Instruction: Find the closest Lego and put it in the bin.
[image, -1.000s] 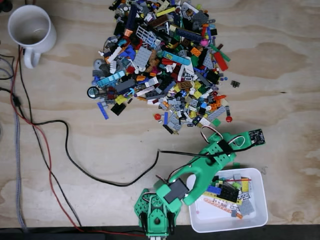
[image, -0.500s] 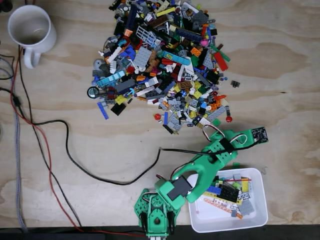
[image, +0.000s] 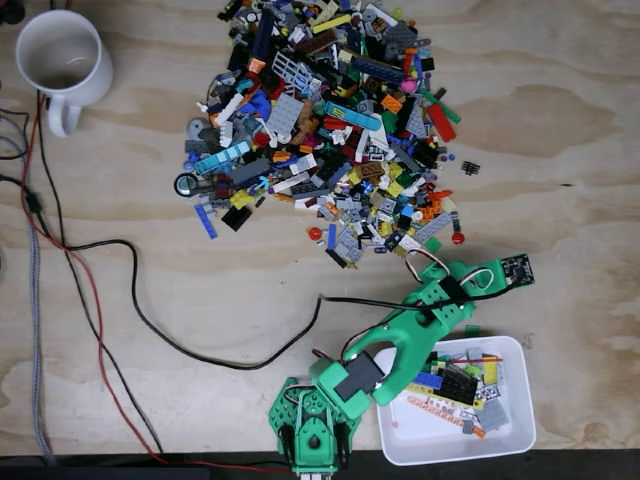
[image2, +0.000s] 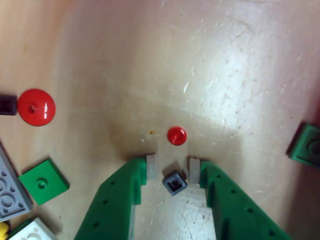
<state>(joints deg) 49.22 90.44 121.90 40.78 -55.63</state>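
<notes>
1. In the wrist view, a red round dish piece (image2: 36, 107) and a green square tile (image2: 43, 182) lie at the left on the table (image2: 240, 75).
2. My gripper (image2: 172, 168) is mostly shut, a small dark grey square Lego (image2: 174, 183) lying between its green fingers (image2: 117, 195), touching neither.
3. A small red round stud (image2: 176, 135) sits just beyond.
4. In the fixed view, the white bin (image: 510, 432), holding mixed bricks, sits lower right.

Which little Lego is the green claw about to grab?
In the wrist view, find the two green fingers of the end effector rising from the bottom edge. Between their pale tips lies a tiny dark grey square piece, turned cornerwise on the wooden table. The small round red stud beyond it is outside the fingers.
</notes>
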